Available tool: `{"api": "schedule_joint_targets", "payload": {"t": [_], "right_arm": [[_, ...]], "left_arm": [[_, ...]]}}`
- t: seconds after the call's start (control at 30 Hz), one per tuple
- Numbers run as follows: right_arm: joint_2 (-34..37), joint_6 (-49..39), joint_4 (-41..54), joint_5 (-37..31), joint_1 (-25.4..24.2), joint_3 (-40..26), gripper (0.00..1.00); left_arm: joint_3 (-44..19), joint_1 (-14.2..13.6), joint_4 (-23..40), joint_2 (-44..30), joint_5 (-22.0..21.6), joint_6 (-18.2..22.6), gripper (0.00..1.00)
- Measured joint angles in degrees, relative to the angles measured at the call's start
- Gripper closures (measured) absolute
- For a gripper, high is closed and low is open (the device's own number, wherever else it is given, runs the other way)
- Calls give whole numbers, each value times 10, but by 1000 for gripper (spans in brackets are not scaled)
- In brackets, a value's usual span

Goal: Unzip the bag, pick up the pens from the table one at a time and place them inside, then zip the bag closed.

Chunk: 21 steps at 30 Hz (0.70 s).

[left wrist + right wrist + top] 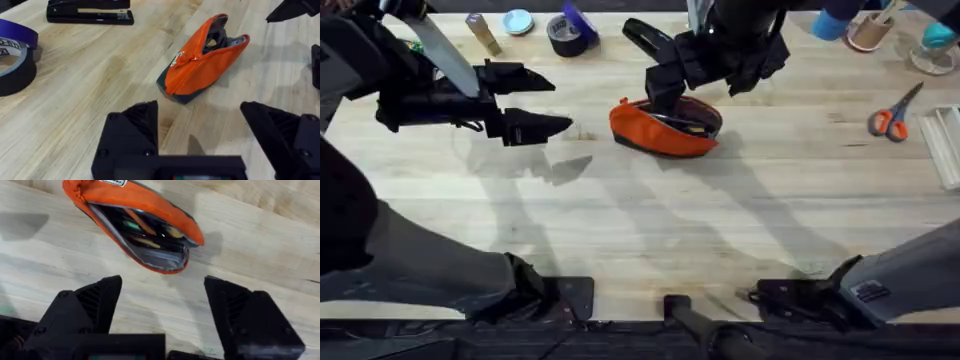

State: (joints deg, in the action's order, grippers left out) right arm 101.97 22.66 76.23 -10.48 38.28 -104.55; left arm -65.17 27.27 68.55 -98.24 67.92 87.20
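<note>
Bag (665, 127): orange pouch, navy base, lying on the table (650, 220) near centre, toward the far side; zip open, mouth gaping.
Bag contents: several slim sticks inside (145, 232), orange, green and yellowish; which are the pens I cannot tell.
Right gripper (665, 85): above the bag's far end, fingers spread apart, holding nothing.
Left gripper (552, 100): to the left of the bag, apart from it, fingers parted, empty.
Stapler (90, 11): black, beyond the bag.
Tape roll (563, 35): far side, left of stapler.
Scissors (895, 115): orange handles, far right.
</note>
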Motion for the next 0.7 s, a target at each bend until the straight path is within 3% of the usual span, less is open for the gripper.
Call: {"api": "schedule_joint_targets", "payload": {"t": [0.7], "right_arm": [[0,-70,-47,41,6,-68,6]], "left_arm": [[0,0,0,0,0,0,8]]}}
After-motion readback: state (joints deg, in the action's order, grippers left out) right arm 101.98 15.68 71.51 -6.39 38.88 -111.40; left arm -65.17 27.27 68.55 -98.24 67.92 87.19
